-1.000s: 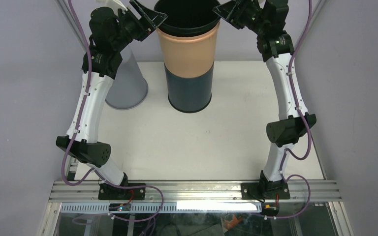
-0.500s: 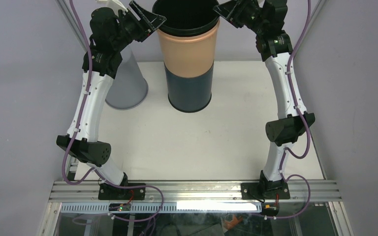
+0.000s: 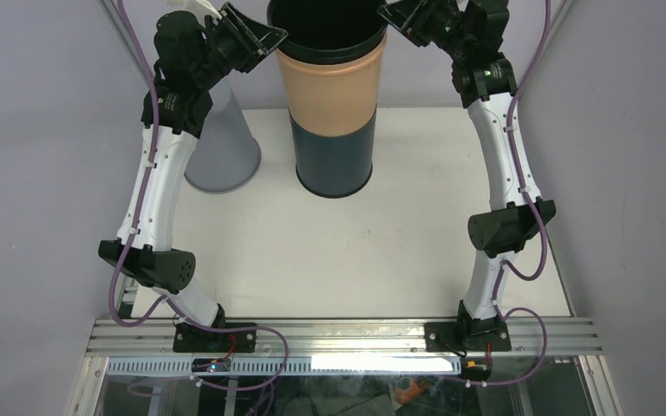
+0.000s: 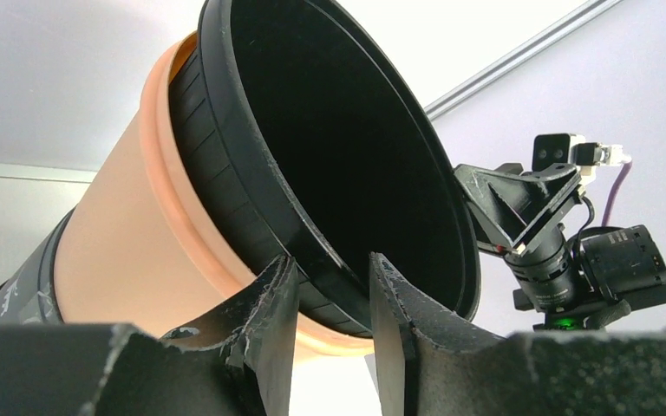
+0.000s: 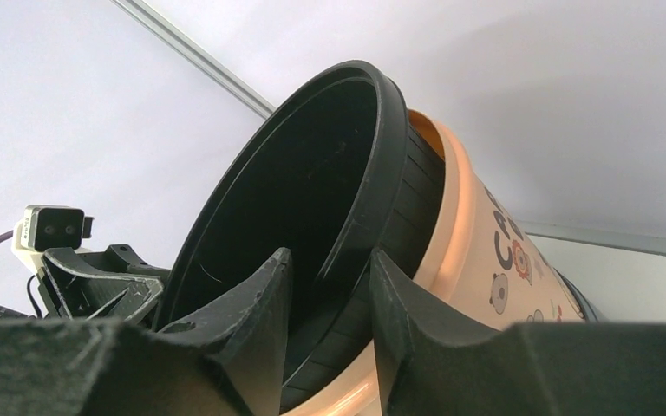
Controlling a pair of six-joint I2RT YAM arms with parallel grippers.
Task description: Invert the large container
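Evidently left gripper (image 4: 331, 264) and right gripper (image 5: 329, 256) straddle the large container (image 3: 334, 95) rim; whether clamped, cannot tell

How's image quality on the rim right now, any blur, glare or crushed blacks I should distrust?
Left wrist: container rim sharp, interior crushed black, near fingers soft. Right wrist: same, backdrop washed pale. Top external: even light, rim cropped at the frame top.

Top cam behind arm bases (image 3: 214, 334), facing down, wrist cams close, opp. sides, sharing container rim (image 4: 221, 173)
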